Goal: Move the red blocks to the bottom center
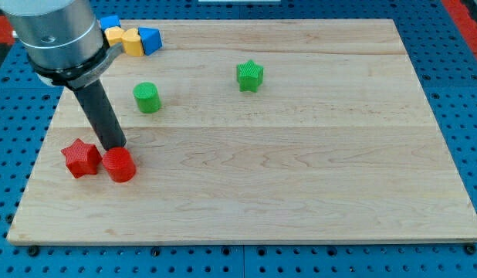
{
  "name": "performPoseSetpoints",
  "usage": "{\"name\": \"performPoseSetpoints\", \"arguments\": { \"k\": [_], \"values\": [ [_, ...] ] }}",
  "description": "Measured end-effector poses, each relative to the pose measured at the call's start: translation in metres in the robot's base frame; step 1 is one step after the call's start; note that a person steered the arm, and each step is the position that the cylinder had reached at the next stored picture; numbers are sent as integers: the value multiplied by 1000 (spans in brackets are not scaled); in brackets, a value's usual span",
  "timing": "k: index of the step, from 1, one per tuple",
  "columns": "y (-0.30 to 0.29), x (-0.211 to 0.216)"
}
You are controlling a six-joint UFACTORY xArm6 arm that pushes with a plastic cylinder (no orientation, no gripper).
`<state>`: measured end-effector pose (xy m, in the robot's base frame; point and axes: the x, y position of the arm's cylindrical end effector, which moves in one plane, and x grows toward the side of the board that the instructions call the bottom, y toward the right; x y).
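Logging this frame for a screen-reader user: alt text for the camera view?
My tip sits just above the red cylinder, beside the red star, at the wooden board's lower left. A green cylinder and green star lie higher up; blue and yellow blocks cluster at the top left.

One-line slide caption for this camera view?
My tip sits just above the red cylinder, beside the red star, at the board's left.

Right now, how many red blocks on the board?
2. A red star near the view's left edge, and a red cylinder touching it on its right, directly below my tip. None look hidden.
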<state>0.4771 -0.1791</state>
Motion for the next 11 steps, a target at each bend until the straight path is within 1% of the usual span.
{"name": "performPoseSetpoints", "arguments": {
  "k": [1,2,3,4,5,6,7,8,11],
  "values": [
    [-71,-28],
    [-124,-7],
    [-101,15],
    [-8,15],
    [66,28],
    [17,32],
    [29,72],
    [115,88],
    [275,93]
  ]
}}
